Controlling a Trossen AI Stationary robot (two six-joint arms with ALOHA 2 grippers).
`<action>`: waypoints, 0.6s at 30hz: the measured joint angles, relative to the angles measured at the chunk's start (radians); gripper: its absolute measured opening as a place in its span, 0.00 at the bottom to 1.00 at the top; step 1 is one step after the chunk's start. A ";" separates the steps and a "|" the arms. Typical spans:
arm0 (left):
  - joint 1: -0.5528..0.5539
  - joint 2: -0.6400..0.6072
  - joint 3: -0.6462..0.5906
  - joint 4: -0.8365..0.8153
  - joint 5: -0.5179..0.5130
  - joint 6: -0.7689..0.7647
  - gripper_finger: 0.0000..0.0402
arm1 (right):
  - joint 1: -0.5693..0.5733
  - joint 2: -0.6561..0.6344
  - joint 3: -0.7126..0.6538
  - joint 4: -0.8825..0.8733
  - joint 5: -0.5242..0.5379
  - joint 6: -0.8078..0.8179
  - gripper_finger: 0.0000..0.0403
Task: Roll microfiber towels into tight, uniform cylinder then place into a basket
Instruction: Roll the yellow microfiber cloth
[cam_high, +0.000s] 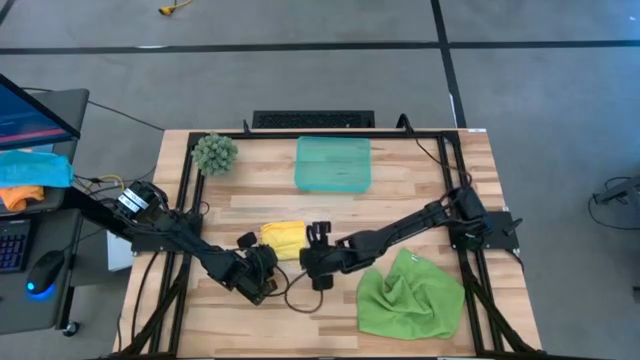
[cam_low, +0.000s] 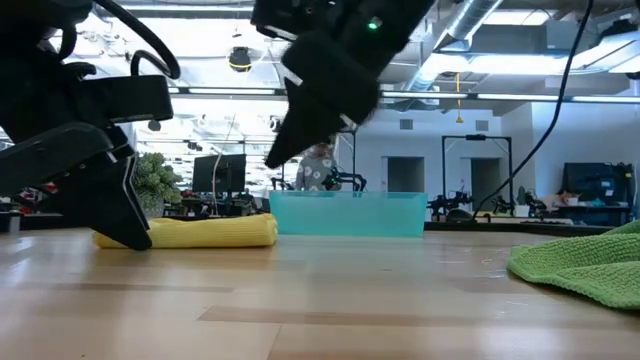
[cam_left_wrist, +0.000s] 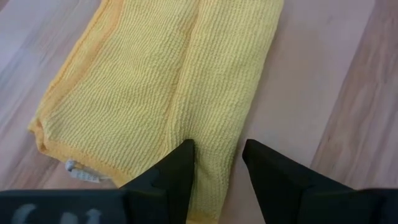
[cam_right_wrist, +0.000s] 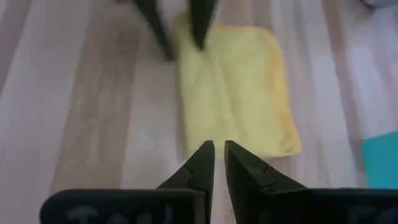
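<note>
While the yellow towel lies folded into a flat, loose roll at the table's front middle, the rolling step looks unfinished.

Left gripper: part open, fingers astride the towel's near edge, not clamped. Next move, likely: pinch that edge and tighten the roll.

Right gripper: nearly closed, empty, at the towel's other end.

Basket: far middle, nothing inside.

Green towel: crumpled, front right, not yet rolled.
</note>
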 joint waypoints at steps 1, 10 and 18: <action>0.000 0.000 0.000 -0.001 0.000 -0.005 0.36 | 0.006 0.002 -0.002 0.000 0.000 -0.009 0.16; 0.000 0.000 0.000 -0.004 0.001 -0.006 0.36 | 0.038 0.089 -0.001 0.079 -0.001 -0.196 0.22; 0.000 0.001 0.000 -0.010 0.003 0.005 0.36 | 0.036 0.116 0.001 0.125 0.006 -0.220 0.45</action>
